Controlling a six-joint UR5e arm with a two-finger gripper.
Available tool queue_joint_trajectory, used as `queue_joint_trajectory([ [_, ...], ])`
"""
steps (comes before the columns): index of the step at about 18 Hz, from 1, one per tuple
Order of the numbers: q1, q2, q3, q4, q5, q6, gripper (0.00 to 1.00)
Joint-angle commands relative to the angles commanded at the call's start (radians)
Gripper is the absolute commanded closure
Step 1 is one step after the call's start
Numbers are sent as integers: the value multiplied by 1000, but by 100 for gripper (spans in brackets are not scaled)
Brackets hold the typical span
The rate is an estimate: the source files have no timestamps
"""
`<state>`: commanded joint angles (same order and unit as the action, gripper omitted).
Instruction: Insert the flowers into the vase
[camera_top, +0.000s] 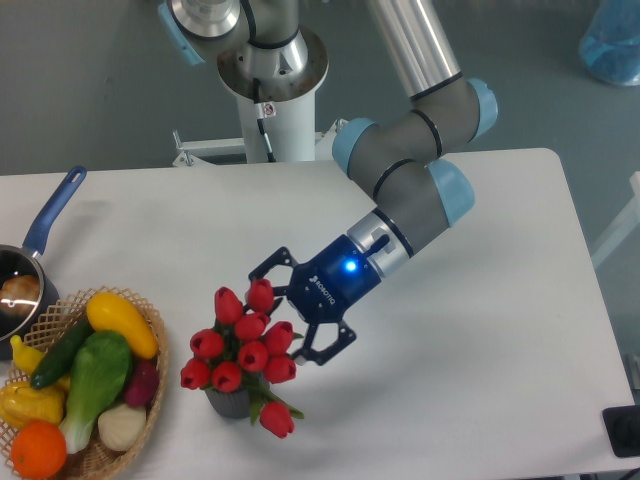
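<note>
The flowers (243, 345), a bunch of red tulips with green leaves, stand in the vase (228, 403), a small dark grey cylinder near the table's front edge. Only the vase's lower part shows beneath the blooms, and one tulip droops over its right side. My gripper (284, 314) is right beside the bunch's upper right, pointing down-left. It is open, with one finger above the blooms and one to their right. The fingers look spread apart from the tulips, though the stems are hidden from view.
A wicker basket (152, 412) of toy vegetables and fruit sits just left of the vase. A blue-handled saucepan (55, 208) lies at the far left edge. The robot base (272, 80) rises at the back, and a blue object (612, 42) sits at the top right.
</note>
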<state>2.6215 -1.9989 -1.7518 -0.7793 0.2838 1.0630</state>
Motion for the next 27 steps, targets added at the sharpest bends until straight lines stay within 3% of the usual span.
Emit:
queue_joint_trajectory([
  [6, 46, 28, -20, 0, 18, 0, 0],
  [8, 49, 46, -18, 0, 113, 2, 0],
  [14, 45, 161, -6, 0, 535, 24, 0],
  [18, 45, 193, -6, 2, 702, 233, 0],
  [21, 46, 201, -8, -3, 860, 253, 0],
  [27, 48, 226, -21, -8, 1030, 252, 0],
])
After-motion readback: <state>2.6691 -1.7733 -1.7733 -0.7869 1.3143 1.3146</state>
